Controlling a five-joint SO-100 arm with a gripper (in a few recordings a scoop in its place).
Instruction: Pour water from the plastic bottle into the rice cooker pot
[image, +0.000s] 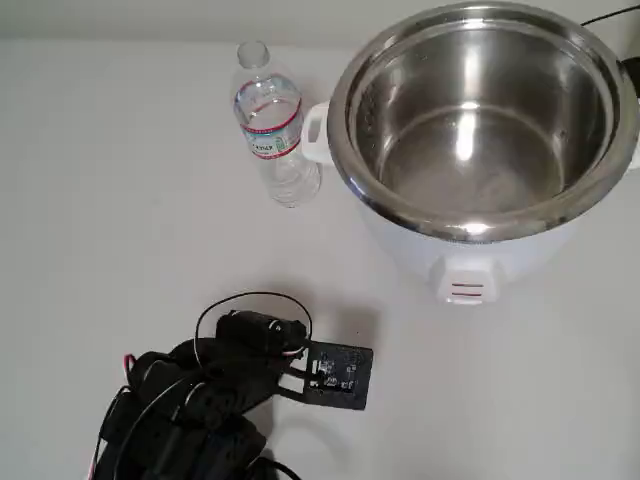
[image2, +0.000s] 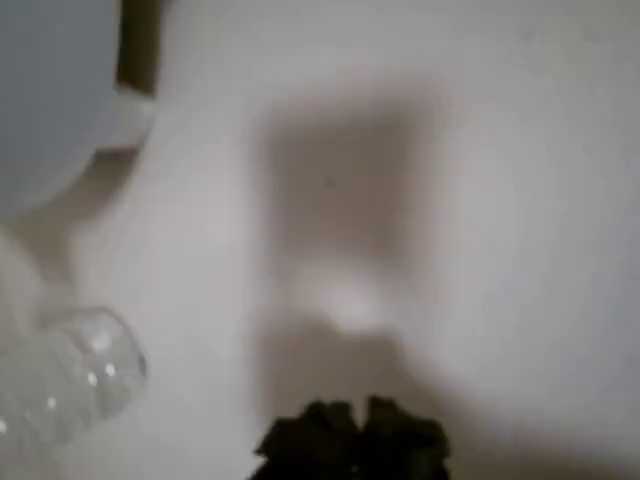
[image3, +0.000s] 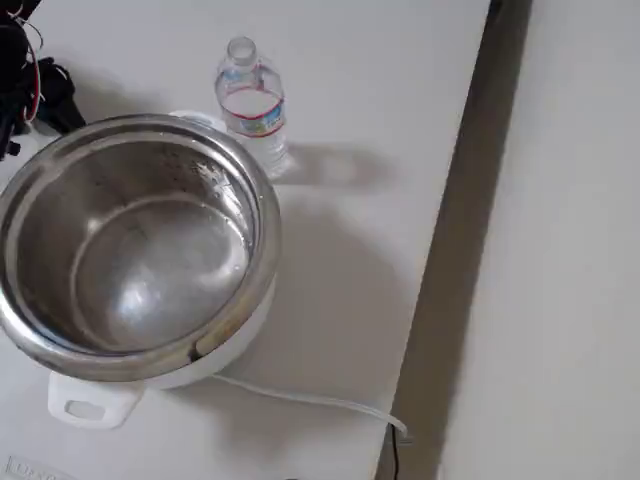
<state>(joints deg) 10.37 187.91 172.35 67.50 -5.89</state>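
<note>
We see the bottle (image: 270, 125) standing upright on the white table (image: 120, 200), just beside the left handle of the rice cooker pot (image: 480, 110) in the overhead view. The black arm sits well apart from both; its tool (image2: 352, 440) shows blurred, but it is shut.

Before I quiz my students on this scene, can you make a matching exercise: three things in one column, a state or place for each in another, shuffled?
Things:
1. bottle
2. pot
3. arm

States or places:
A. shiny steel, set in the white cooker
B. black, at the bottom left of the overhead view
C. clear, uncapped, upright beside the cooker's handle

Pairs: 1-C, 2-A, 3-B
</note>
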